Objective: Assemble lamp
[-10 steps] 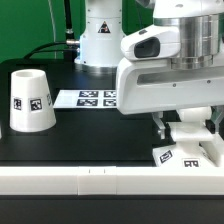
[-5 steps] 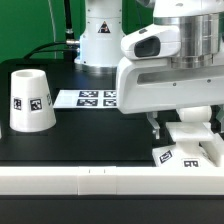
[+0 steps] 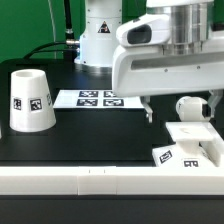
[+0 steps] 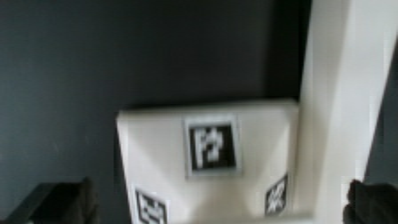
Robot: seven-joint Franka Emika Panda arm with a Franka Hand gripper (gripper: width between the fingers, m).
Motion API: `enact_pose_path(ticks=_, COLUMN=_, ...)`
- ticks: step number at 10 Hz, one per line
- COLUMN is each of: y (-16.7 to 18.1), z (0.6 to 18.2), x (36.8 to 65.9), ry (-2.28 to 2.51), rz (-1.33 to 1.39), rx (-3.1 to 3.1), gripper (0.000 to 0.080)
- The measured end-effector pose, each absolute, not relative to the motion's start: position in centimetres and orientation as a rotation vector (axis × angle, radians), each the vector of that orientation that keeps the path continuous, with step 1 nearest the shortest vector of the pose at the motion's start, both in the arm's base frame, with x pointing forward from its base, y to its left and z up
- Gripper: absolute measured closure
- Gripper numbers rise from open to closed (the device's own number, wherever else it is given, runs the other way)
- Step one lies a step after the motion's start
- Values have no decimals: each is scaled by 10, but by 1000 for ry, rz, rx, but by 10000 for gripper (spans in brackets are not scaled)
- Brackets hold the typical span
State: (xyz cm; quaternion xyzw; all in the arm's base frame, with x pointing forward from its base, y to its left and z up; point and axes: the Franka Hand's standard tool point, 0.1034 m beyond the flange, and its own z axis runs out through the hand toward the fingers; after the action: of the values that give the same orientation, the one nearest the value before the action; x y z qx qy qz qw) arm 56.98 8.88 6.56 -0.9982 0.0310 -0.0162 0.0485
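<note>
— Where does the shade (image 3: 30, 100) stand?
— On the black table (image 3: 100, 135), at the exterior view's left. The marker board (image 3: 95, 98) lies beside it, slightly farther back.
— And the base (image 3: 190, 150)?
— Near edge, the exterior view's right. The bulb (image 3: 190, 107) shows just above it, between the spread fingers of the gripper (image 3: 181, 112); contact unclear.

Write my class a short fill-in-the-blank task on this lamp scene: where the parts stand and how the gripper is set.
1. The shade stands on the exterior view's ___ side.
2. The bulb lies behind the ___.
3. The gripper holds nothing; its jaws are ___.

Missing words: left; base; open.
</note>
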Motion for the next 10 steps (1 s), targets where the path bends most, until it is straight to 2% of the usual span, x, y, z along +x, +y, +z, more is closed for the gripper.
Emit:
enact_pose_path(ticks=1, y=95, z=69, x=558, ry=93, rz=-35, rx=-3043, gripper=101)
enact_pose_path(ticks=4, y=122, z=60, x=534, ry=66, rz=-13, rx=-3037, gripper=101)
enact_pose_path(ticks=8, y=123, z=58, x=530, ry=54, rz=24, rx=-3041, gripper=101)
enact_pose_path(ticks=10, y=128, z=59, x=526, ry=38, rz=159, rx=-3040, gripper=101)
